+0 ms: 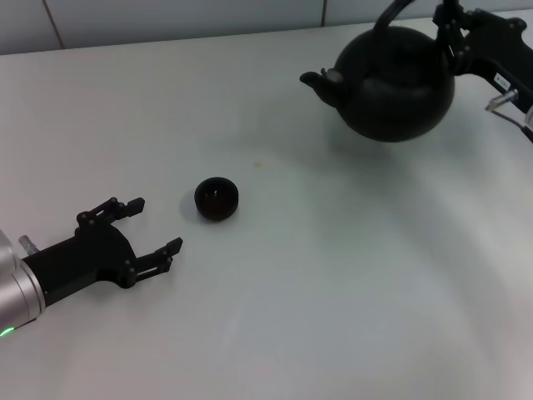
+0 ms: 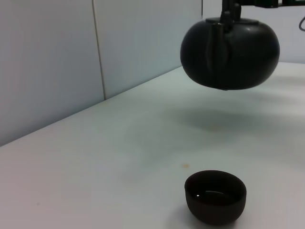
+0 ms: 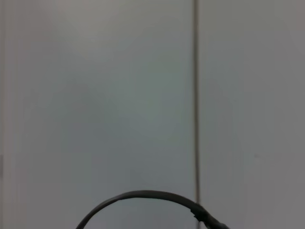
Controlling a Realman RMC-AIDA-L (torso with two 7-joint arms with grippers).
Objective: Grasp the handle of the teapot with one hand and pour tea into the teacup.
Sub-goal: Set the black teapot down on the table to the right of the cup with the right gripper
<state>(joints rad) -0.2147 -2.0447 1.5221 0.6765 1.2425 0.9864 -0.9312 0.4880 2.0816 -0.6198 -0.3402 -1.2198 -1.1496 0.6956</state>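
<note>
The black teapot (image 1: pixel 396 83) hangs above the table at the far right, with its spout pointing toward the left. My right gripper (image 1: pixel 450 33) is shut on the thicker side of its arched handle (image 1: pixel 390 17). The left wrist view shows the teapot (image 2: pixel 231 52) in the air with its shadow on the table below it. The right wrist view shows only the handle's arc (image 3: pixel 143 194). The small black teacup (image 1: pixel 217 198) stands on the table left of centre, and also shows in the left wrist view (image 2: pixel 215 196). My left gripper (image 1: pixel 156 223) lies open and empty just left of the cup.
The white table (image 1: pixel 333 292) stretches between the cup and the teapot. A tiled wall (image 1: pixel 166 17) runs along the table's back edge, close behind the teapot.
</note>
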